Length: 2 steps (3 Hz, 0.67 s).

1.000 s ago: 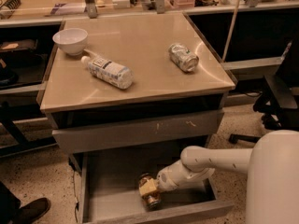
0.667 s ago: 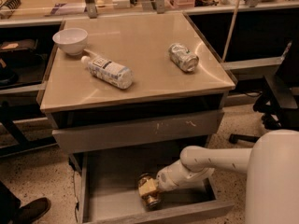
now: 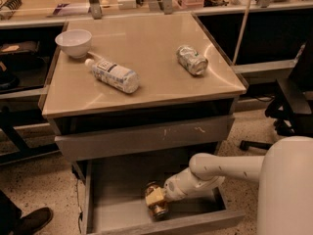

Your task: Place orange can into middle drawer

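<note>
The middle drawer [image 3: 115,195] is pulled out low under the cabinet, a wide shallow grey tray with a plain front lip. The orange can [image 3: 159,210], small, dented and golden, rests on the drawer floor near the front lip. My gripper [image 3: 156,197] reaches in from the right on a white arm and is opening at the orange can, its pale fingers [image 3: 154,195] crossing the can's middle. The can's lower part shows below the fingers.
A closed grey drawer front with whitish scratches [image 3: 142,137] sits just above the open drawer. On the beige cabinet top [image 3: 146,48] lie a silver-green can [image 3: 191,59], a clear white-labelled bottle [image 3: 113,74] and a white bowl [image 3: 74,42]. A shoe [image 3: 29,221] is at lower left.
</note>
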Each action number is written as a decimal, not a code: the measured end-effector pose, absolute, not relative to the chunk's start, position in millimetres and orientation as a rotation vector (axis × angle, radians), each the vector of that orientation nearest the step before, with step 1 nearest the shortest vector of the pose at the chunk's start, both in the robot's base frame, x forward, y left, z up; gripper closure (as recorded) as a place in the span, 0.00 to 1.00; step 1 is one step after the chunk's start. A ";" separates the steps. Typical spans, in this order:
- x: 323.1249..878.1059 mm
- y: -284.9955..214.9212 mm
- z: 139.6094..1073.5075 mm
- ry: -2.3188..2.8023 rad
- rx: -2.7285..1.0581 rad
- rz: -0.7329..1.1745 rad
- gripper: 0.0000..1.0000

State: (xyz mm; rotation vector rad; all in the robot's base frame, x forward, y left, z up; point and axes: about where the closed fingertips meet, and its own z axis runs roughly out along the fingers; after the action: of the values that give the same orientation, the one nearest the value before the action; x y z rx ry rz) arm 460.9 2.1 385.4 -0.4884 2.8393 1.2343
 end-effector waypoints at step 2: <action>460.8 2.2 385.3 2.839 -0.489 1.235 0.00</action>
State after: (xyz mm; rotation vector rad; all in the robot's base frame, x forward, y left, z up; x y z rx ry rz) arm 460.8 2.2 385.3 -0.4886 2.8394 1.2345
